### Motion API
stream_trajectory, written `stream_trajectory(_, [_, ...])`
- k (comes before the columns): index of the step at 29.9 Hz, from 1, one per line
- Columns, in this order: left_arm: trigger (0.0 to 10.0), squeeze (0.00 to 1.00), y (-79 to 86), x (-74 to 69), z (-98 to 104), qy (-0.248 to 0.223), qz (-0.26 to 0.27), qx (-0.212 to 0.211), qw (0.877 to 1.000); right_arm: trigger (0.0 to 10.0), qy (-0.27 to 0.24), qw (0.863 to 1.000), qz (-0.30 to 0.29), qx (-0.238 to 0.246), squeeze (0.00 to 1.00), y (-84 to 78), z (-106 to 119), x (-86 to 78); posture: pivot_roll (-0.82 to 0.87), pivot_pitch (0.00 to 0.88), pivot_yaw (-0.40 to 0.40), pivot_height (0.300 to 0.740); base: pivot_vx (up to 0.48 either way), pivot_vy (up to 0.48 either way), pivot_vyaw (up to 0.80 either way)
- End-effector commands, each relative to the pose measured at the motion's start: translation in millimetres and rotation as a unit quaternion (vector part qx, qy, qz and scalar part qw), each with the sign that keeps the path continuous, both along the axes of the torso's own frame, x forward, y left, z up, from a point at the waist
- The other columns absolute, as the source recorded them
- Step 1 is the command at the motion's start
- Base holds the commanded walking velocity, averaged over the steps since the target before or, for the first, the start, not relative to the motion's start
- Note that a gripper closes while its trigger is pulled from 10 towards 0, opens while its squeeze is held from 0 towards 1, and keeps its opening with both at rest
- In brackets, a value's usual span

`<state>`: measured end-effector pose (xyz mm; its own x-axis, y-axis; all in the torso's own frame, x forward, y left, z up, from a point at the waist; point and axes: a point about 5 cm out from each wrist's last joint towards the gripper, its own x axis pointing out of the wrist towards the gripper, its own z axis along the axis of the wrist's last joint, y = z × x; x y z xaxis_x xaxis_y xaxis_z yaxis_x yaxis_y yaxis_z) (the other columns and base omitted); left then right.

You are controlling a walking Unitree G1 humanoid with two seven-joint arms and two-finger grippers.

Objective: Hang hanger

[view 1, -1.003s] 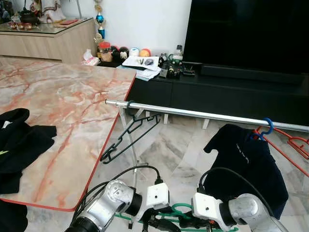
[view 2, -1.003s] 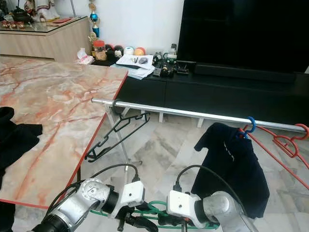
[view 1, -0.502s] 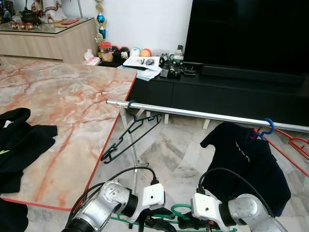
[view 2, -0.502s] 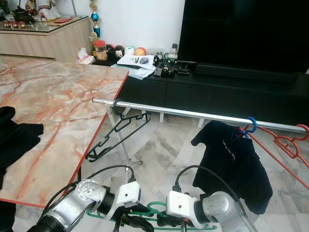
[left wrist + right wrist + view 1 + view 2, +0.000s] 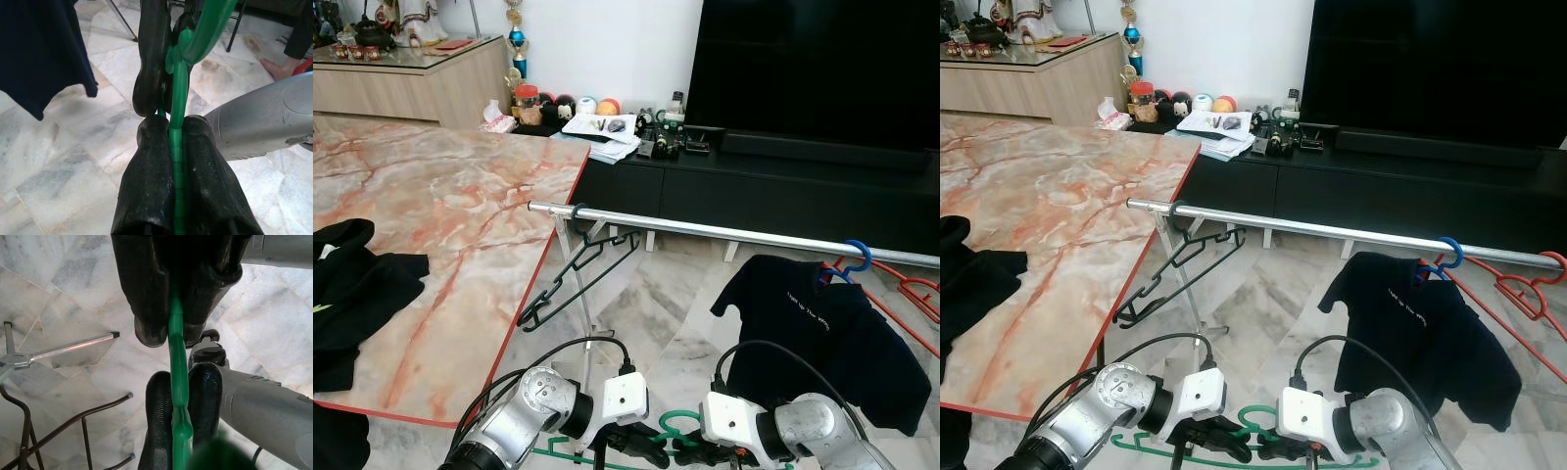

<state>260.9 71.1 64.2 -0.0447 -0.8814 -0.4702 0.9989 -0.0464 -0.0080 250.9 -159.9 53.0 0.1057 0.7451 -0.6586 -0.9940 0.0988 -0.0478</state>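
Green hanger (image 5: 1263, 423) — held low in front of the robot, left gripper (image 5: 171, 142) and right gripper (image 5: 177, 357) both clamped on it; not yet hung, by my judgement. Beyond: rail (image 5: 724, 232) bearing a black hanger (image 5: 573, 269) and a dark shirt (image 5: 818, 333) — lift and hooking remain.

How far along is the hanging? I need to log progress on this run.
Already on the rail: a black hanger, a dark shirt on a blue hook, and red hangers. In hand: the green hanger, pinched by both the left gripper and right gripper, well clear of the floor. Left: lifting it and hooking it over the rail.
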Motion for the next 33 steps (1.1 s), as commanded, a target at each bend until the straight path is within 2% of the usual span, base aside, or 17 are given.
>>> stream_trajectory(1, [0.0, 0.00, -1.1, -3.2, -2, 0.005, -0.006, 0.001, 1.000, 10.0, -0.015, 1.000, -0.016, -0.002, 0.00, -3.1, 3, 5.6, 0.01, 0.000, -0.049, 0.740, 0.000, 0.000, 0.00])
stream_trajectory(12, [0.0, 0.00, 2.2, -7.3, -5, 0.015, -0.012, 0.005, 1.000, 10.0, -0.006, 1.000, -0.023, 0.004, 0.00, -5.2, 2, 5.9, 0.01, 0.000, -0.049, 0.740, 0.000, 0.000, 0.00])
stream_trajectory(14, [0.0, 0.00, 2.4, -7.2, -5, 0.013, -0.015, 0.010, 1.000, 10.0, 0.001, 1.000, -0.018, 0.011, 0.55, -4.3, 4, 5.3, 0.01, 0.000, -0.050, 0.740, 0.000, 0.000, 0.00])
stream_trajectory(15, [0.0, 0.00, 2.4, -7.3, -5, 0.012, -0.015, 0.010, 1.000, 10.0, 0.002, 1.000, -0.018, 0.011, 0.75, -4.3, 4, 5.3, 0.01, 0.000, -0.050, 0.740, 0.000, 0.000, 0.00])
stream_trajectory(16, [0.0, 0.00, 2.6, -7.1, -5, 0.012, -0.015, 0.011, 1.000, 10.0, 0.002, 1.000, -0.017, 0.011, 1.00, -4.5, 4, 5.5, 0.01, 0.000, -0.051, 0.740, 0.000, 0.000, 0.00])
stream_trajectory(17, [0.0, 0.00, 2.9, -6.9, -6, 0.010, -0.014, 0.012, 1.000, 10.0, 0.000, 1.000, -0.017, 0.009, 1.00, -5.0, 4, 6.0, 0.01, 0.000, -0.050, 0.740, 0.000, 0.000, 0.00])
stream_trajectory(19, [0.0, 0.00, 7.2, -4.9, -12, -0.015, -0.016, 0.051, 0.998, 10.0, -0.002, 1.000, -0.012, -0.001, 1.00, -8.8, 5, 6.3, 0.01, 0.000, -0.051, 0.740, 0.000, 0.000, 0.00])
stream_trajectory(21, [0.0, 0.00, 8.8, -2.6, -14, -0.025, -0.009, 0.060, 0.998, 10.0, -0.006, 1.000, -0.010, -0.008, 1.00, -10.9, 6, 6.7, 0.01, 0.000, -0.051, 0.740, 0.000, 0.000, 0.00])
stream_trajectory(27, [0.0, 0.00, 12.3, 1.5, -16, -0.043, 0.006, 0.076, 0.996, 10.0, -0.006, 1.000, -0.009, -0.017, 1.00, -19.1, 10, 5.5, 0.01, 0.000, -0.048, 0.740, 0.000, 0.000, 0.00])
stream_trajectory(32, [0.0, 0.00, 16.5, 7.8, -18, -0.068, 0.040, 0.080, 0.994, 10.0, -0.031, 0.998, -0.051, -0.034, 1.00, -38.7, 16, 10.8, 0.00, 0.000, -0.045, 0.740, 0.000, 0.000, 0.00])
stream_trajectory(33, [0.0, 0.00, 20.8, 11.6, -18, -0.073, 0.072, 0.076, 0.992, 10.0, -0.064, 0.991, -0.114, -0.034, 0.78, -52.2, 20, 20.1, 0.00, 0.000, -0.040, 0.740, 0.000, 0.000, 0.00])
